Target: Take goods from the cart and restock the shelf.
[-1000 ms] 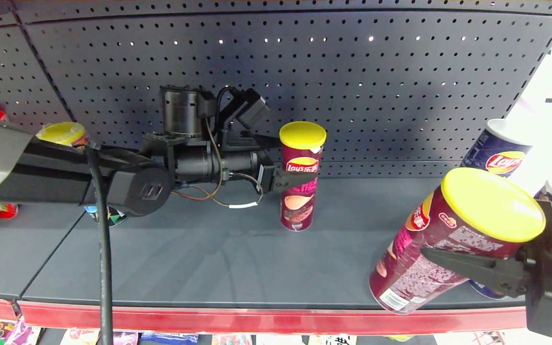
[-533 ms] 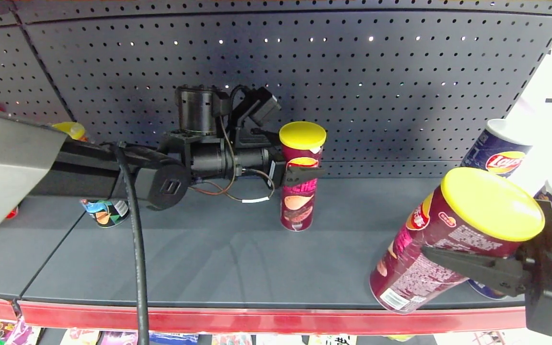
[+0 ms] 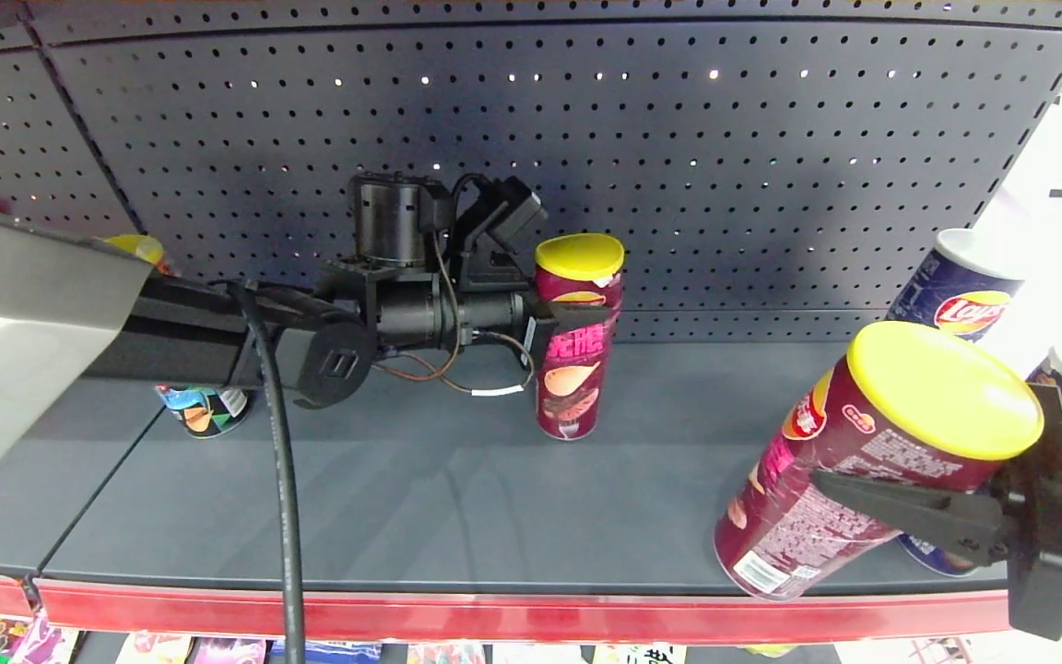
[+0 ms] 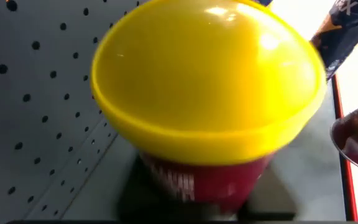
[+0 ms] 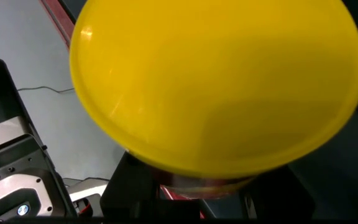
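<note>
Two maroon chip cans with yellow lids are in my grippers. My left gripper (image 3: 584, 325) is shut on the first can (image 3: 571, 397), which stands slightly tilted at the back of the grey shelf (image 3: 402, 498), close to the pegboard. Its lid (image 4: 210, 81) looms large in the left wrist view. At the front right, my right gripper (image 3: 872, 461) is shut on the second can (image 3: 817, 433), held tilted over the shelf's front edge. That can's lid (image 5: 216, 81) is close up in the right wrist view.
A blue chip can (image 3: 955, 286) stands at the right end, with another white-lidded one beside it. A small can (image 3: 204, 410) and a yellow lid (image 3: 133, 247) sit at the left behind my left arm. A red lip (image 3: 494, 618) runs along the shelf front.
My left arm has reached right and closed on its can, which has turned and tipped a little. The right arm and its can have hardly moved.
</note>
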Robot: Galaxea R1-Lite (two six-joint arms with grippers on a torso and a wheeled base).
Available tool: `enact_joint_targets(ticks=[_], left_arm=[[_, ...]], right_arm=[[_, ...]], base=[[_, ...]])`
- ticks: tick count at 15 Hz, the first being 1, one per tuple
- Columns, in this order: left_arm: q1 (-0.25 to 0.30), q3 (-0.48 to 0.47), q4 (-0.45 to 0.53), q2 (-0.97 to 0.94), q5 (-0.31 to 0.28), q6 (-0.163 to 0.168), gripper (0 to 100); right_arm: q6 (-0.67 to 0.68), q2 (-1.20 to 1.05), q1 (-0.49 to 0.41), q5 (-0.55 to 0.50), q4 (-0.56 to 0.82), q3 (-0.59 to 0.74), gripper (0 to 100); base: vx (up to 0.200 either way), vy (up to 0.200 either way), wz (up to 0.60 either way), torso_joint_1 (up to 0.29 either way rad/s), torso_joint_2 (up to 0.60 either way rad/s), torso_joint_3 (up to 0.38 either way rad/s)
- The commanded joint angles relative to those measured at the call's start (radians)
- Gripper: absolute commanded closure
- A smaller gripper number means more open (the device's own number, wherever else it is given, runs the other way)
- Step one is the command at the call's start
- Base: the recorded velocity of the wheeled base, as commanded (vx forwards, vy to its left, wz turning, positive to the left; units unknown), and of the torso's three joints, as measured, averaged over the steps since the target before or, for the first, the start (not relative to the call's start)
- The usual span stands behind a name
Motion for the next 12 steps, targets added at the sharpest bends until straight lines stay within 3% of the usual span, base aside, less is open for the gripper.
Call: enact_joint_targets(ticks=[1,3,8,12], left_arm=[[0.001,0.012,0.001,-0.009,-0.007,0.002,100],[0.003,0.035,0.000,-0.025,-0.010,0.001,100],[0.003,0.185,0.001,-0.151,-0.085,-0.001,100],[-0.002,0.245,0.001,-0.220,-0.091,-0.047,100]], right_arm=[[0.000,0.002,-0.006,0.001,-0.001,0.001,100],[0.000,0.003,-0.008,0.002,-0.001,0.001,100],[0.000,0.003,-0.008,0.002,-0.001,-0.001,100],[0.000,0.009,-0.008,0.002,-0.001,-0.001,100]], base=[[0.000,0.000,0.00,0.000,0.00,0.000],[0.000,0.000,0.00,0.000,0.00,0.000],[0.000,0.000,0.00,0.000,0.00,0.000],[0.000,0.000,0.00,0.000,0.00,0.000]])
